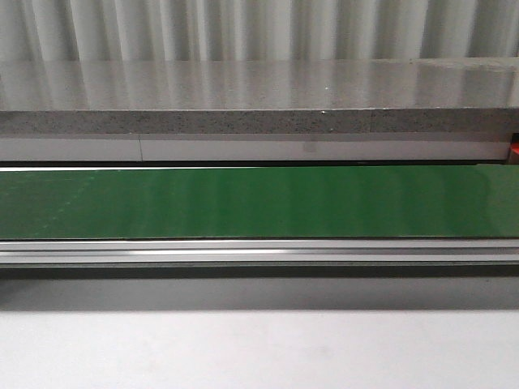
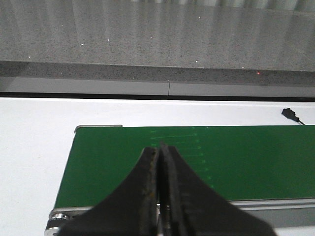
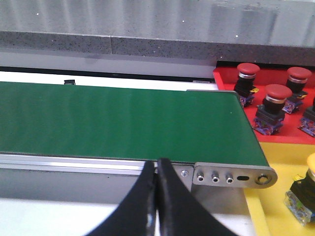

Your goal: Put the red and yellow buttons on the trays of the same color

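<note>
In the right wrist view a red tray [image 3: 224, 74] beyond the belt's end holds several red buttons, the nearest one [image 3: 273, 102] upright on its black base. Beside it a yellow tray [image 3: 278, 162] holds a yellow button [image 3: 305, 189], partly cut off by the frame edge. My right gripper [image 3: 157, 163] is shut with nothing in it, before the conveyor's near rail. My left gripper [image 2: 160, 149] is shut and empty too, over the green belt [image 2: 197, 162] near its other end. No button lies on the belt [image 1: 259, 203] in any view.
The conveyor's metal rail [image 1: 259, 251] runs across the front view. A grey stone ledge [image 1: 259, 97] stands behind the belt. A small black sensor [image 2: 290, 114] sits on the white table past the belt. The belt's end bracket [image 3: 231, 176] lies beside the yellow tray.
</note>
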